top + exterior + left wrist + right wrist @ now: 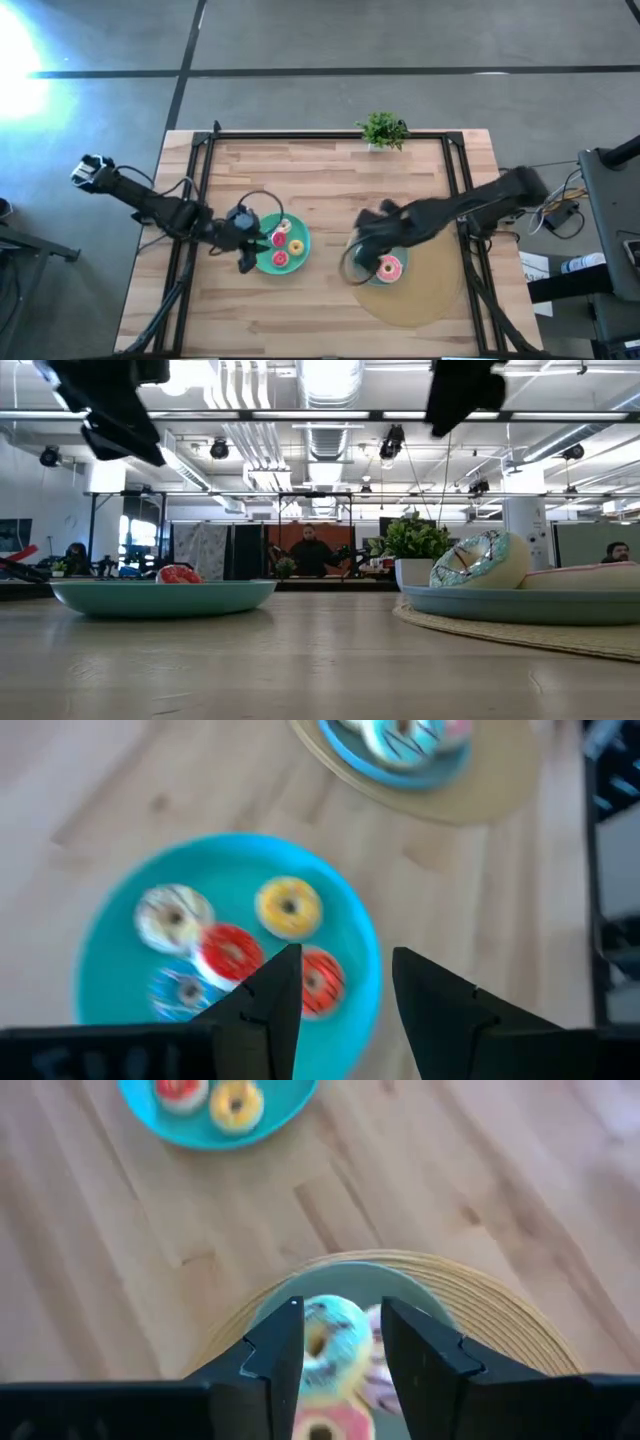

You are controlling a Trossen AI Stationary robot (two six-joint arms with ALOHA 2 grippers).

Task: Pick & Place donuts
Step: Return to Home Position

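The left teal plate (pixel 297 262) holds several donuts. In the left wrist view they are white (pixel 173 917), yellow (pixel 289 907), two red (pixel 232 952) and a blue one (pixel 183 988). My left gripper (pixel 345 988) hovers open over this plate's edge. The right teal plate (pixel 350 1280) holds a teal donut (pixel 330 1342), a pink one (pixel 389 267) and a pale one (pixel 377 1372). The teal donut (pixel 480 560) leans tilted on the others. My right gripper (pixel 340 1345) is open above it, and both grippers hang high over the table in the low view.
A round woven mat (pixel 430 300) lies under the right plate (pixel 520 603). A small potted plant (pixel 383 130) stands at the table's far edge. Black frame rails (pixel 200 170) run along the table's left and right sides. Bare wood lies between the plates and toward the near edge.
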